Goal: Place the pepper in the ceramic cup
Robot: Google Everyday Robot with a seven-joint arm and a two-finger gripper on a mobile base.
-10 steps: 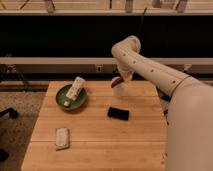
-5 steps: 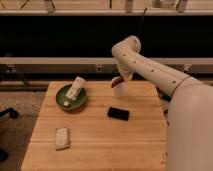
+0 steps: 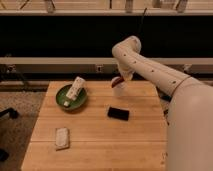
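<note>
The one camera view looks across a wooden table [image 3: 100, 135] toward a dark wall with a rail. The white arm [image 3: 150, 70] reaches in from the right, bends at its elbow near the top, and comes down to the table's far edge. Its lower right bulk fills that corner and is cut off by the frame. The gripper [image 3: 120, 81] hangs at the arm's tip, over the far edge of the table, mostly hidden behind the wrist. The pepper [image 3: 117, 82] shows as a small red sliver at the tip, and the gripper seems to be pinching it, though the fingers themselves are hard to make out. The cup [image 3: 121, 88] is just under the pepper, pale and mostly in plain view, its rim partly showing, though whether the pepper touches it cannot be told. To the left sits a green bowl [image 3: 62, 97] holding a tilted white packet [image 3: 75, 89] with unreadable print. A flat black rectangle [image 3: 118, 113] lies mid-table, well apart from the bowl. Near the front left lies a pale wrapped item [image 3: 62, 138], its nature unclear.
</note>
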